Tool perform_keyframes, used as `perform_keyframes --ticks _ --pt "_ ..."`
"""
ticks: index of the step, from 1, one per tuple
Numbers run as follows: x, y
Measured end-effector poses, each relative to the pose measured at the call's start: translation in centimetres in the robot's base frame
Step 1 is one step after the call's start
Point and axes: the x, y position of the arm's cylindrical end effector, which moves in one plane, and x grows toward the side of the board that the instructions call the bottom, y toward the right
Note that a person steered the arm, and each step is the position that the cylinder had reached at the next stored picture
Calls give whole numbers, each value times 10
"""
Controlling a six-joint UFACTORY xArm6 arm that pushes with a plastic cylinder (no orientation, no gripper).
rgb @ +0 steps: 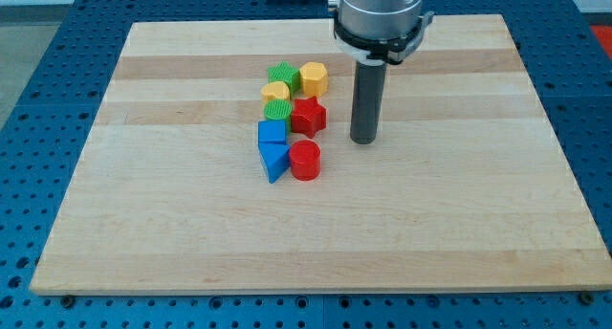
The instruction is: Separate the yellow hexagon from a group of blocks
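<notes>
The yellow hexagon sits at the top right of a tight cluster of blocks near the board's middle. It touches a green block on its left, and a red star lies just below it. A yellow heart-shaped block, a green round block, a blue cube, a blue triangle and a red cylinder complete the cluster. My tip rests on the board to the right of the red star, apart from all blocks.
The wooden board lies on a blue perforated table. The arm's grey flange hangs over the board's top edge, above the rod.
</notes>
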Motion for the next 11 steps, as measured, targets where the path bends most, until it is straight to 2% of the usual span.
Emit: perform_keyframes --ticks 2,4,6,9,11 --pt "-13 -3" --pt "-10 -40" --pt "-7 -46" --pt "-70 -50" --pt "-73 -68"
